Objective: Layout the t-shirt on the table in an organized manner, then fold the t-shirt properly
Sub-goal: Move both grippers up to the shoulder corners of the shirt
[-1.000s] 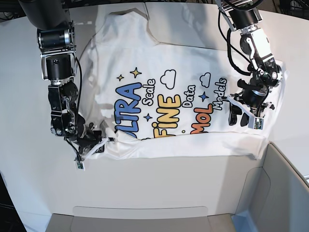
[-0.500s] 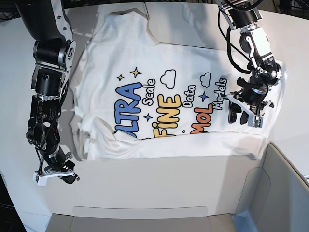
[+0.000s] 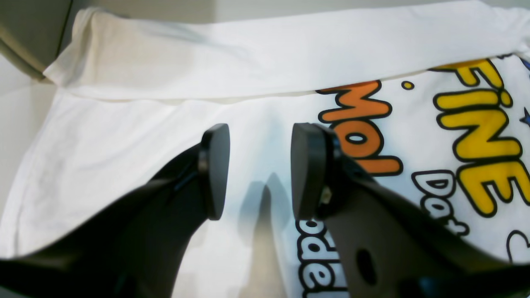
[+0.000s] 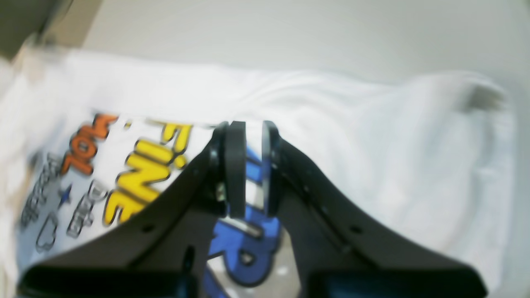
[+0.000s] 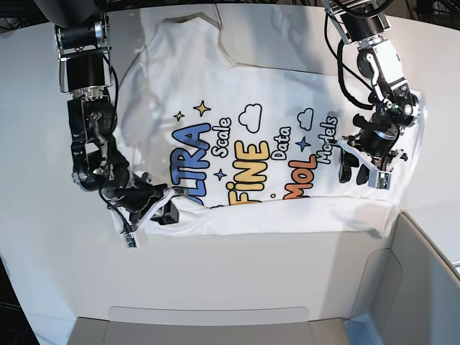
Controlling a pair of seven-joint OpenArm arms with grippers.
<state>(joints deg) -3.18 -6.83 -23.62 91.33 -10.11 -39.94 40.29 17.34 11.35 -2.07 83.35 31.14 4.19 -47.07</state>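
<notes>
The white t-shirt point(image 5: 273, 86) lies spread on the table point(image 5: 237, 273), print up, with its near edge folded over the bottoms of the letters. My left gripper point(image 5: 363, 171) is over the shirt's right side by the "Models" lettering. In the left wrist view it point(image 3: 260, 167) is open and empty well above the shirt point(image 3: 124, 136). My right gripper point(image 5: 154, 210) is at the shirt's near-left corner by the blue letters. In the blurred right wrist view its jaws point(image 4: 253, 165) stand almost together over the shirt point(image 4: 372, 157), with nothing seen between them.
A grey-white plastic bin point(image 5: 424, 280) stands at the near right, and its rim runs along the near edge point(image 5: 208, 316). Its corner shows in the left wrist view point(image 3: 25, 37). Bare table lies left of the shirt point(image 5: 36, 144).
My right gripper swung out to the near left off the shirt, then came back to the shirt's near-left corner. The corner fabric has shifted slightly. My left gripper has barely moved.
</notes>
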